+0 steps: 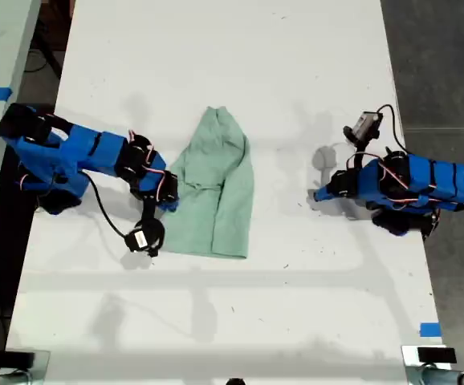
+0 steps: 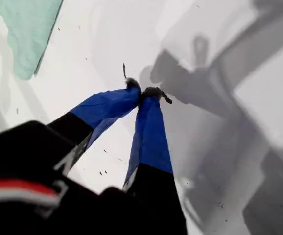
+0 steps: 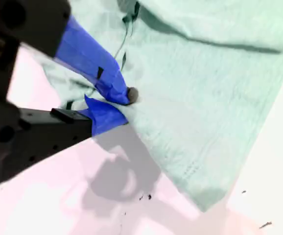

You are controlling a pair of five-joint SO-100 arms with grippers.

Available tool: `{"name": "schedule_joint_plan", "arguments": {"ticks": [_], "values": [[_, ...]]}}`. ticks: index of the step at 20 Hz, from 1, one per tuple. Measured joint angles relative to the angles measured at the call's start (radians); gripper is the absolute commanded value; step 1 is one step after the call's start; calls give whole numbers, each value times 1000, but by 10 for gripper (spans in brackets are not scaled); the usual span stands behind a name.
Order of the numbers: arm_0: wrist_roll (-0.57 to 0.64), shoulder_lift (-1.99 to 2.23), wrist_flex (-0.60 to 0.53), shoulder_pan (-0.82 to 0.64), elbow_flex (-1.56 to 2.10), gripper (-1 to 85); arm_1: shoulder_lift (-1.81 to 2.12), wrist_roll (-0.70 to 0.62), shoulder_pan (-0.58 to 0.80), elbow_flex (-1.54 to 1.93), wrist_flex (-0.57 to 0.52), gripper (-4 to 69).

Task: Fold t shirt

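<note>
A pale mint-green t shirt point(image 1: 216, 192) lay near the middle of a white counter point(image 1: 216, 64), seen from above, with a blue robot arm on either side. It appeared partly folded (our judgement): one side was turned in over the body, leaving a narrow shape with a raised fold line along it, and at least one more fold, probably end over end, seemed left to do.

The garment's long axis ran up and down the exterior view, leaning slightly. Its narrow rounded end pointed toward the top of that view; its wider, squarer end lay toward the bottom.

Our second end effector point(image 3: 117, 105), on the arm at the exterior view's left, sat at the cloth's edge on that side. Its jaws were shut with their tips raised above the counter; whether they pinched cloth, we could not tell.

Our first end effector point(image 2: 144, 93), on the arm at the exterior view's right, was closed with tips together, empty, low over bare counter and well apart from the shirt.
</note>
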Motion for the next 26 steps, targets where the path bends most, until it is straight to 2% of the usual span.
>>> {"name": "schedule_joint_plan", "arguments": {"ticks": [5, 8, 13, 14, 15, 17, 20, 22, 24, 26], "values": [[175, -471, 64, -44, -517, 12, 0, 0, 0, 0, 0, 23], [198, -566, 5, -67, -609, 90, 0, 0, 0, 0, 0, 23], [273, -568, -140, -75, -620, 137, 0, 0, 0, 0, 0, 23], [285, -568, -147, -75, -620, 105, 0, 0, 0, 0, 0, 23], [295, -568, -147, -75, -620, -1, 0, 0, 0, 0, 0, 23], [318, -555, -104, -84, -620, -1, 0, 0, 0, 0, 0, 23], [330, -351, -14, -112, -555, -1, 0, 0, 0, 0, 0, 23], [330, -101, -8, -144, -400, -1, 0, 0, 0, 0, 0, 23], [327, 225, -118, -186, -106, -2, 0, 0, 0, 0, 0, 23], [330, 655, -296, -227, 314, -2, 0, 0, 0, 0, 0, 23]]}}
